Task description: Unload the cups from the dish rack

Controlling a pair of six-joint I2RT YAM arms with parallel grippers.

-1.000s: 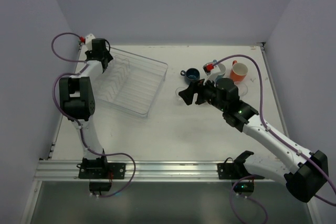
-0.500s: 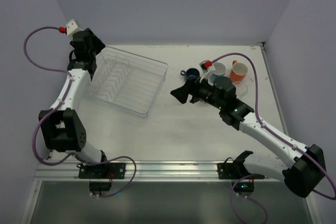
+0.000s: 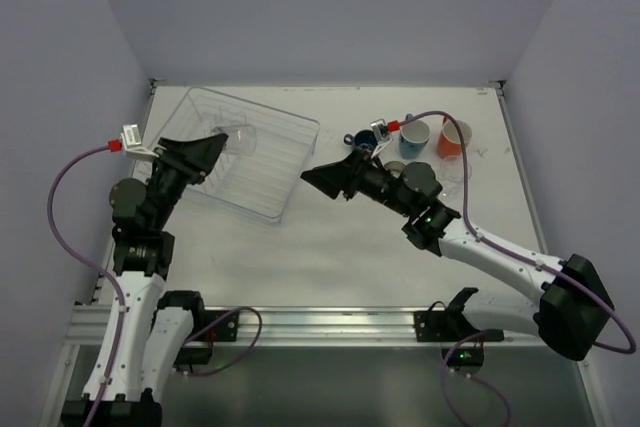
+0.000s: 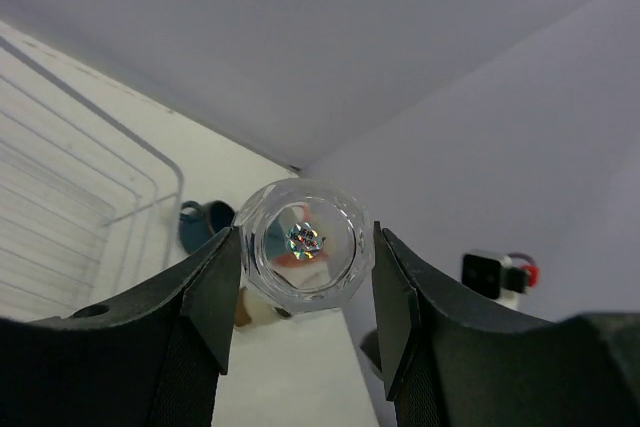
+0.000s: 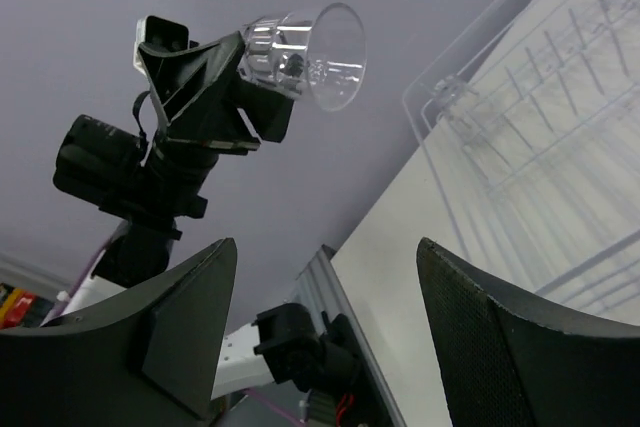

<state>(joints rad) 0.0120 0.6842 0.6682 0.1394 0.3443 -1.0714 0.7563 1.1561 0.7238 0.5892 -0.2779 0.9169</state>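
Note:
My left gripper (image 3: 220,142) is shut on a clear tumbler (image 3: 240,137) and holds it on its side in the air above the left part of the clear dish rack (image 3: 290,169). In the left wrist view the tumbler's base (image 4: 305,232) sits between both pads (image 4: 222,277). In the right wrist view the tumbler (image 5: 310,47) shows high up, with the rack (image 5: 540,127) to its right. My right gripper (image 3: 312,177) is open and empty just right of the rack, pointing left. A dark blue cup (image 3: 362,139), a light blue mug (image 3: 415,133) and an orange cup (image 3: 452,139) stand at the right.
A clear tumbler (image 3: 396,166) stands on the table near the coloured cups, partly behind my right arm. The dark blue cup (image 4: 205,222) also shows in the left wrist view. Walls close the table on the left, far and right sides.
My left arm has lifted from the rack's far left corner and swung toward the near side, now holding the tumbler in the air. My right gripper has moved left toward the rack.

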